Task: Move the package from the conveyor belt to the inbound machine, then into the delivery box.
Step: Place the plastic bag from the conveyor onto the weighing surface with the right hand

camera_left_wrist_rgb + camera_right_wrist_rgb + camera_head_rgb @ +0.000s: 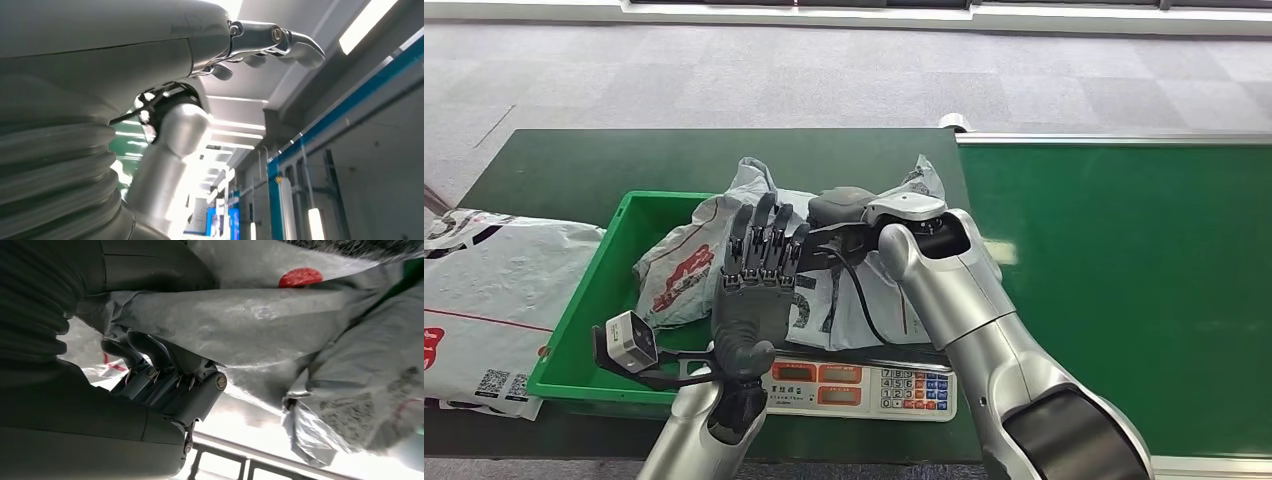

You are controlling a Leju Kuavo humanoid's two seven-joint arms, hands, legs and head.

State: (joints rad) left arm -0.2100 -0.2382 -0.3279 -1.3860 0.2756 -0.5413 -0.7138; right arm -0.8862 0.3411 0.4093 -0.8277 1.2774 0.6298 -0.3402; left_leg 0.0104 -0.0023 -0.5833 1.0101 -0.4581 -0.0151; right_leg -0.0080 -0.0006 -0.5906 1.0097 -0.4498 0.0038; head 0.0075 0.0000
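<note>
A crumpled grey plastic package (824, 300) with black print hangs over the weighing scale (864, 385), its left end reaching the green delivery box (589, 300). My right hand (844, 215) grips its top from the right. In the right wrist view the dark fingers (165, 370) are curled into the grey package (250, 325). My left hand (759, 270) is raised in front of the package, its fingers straight up and apart, holding nothing. The left wrist view has those fingers (295, 42) stretched out against the ceiling.
A grey bag with red print (679, 270) lies inside the green box. Another large white-grey parcel (484, 290) lies left of the box on the dark green table. The green conveyor belt (1124, 280) runs along the right, and grey floor lies beyond.
</note>
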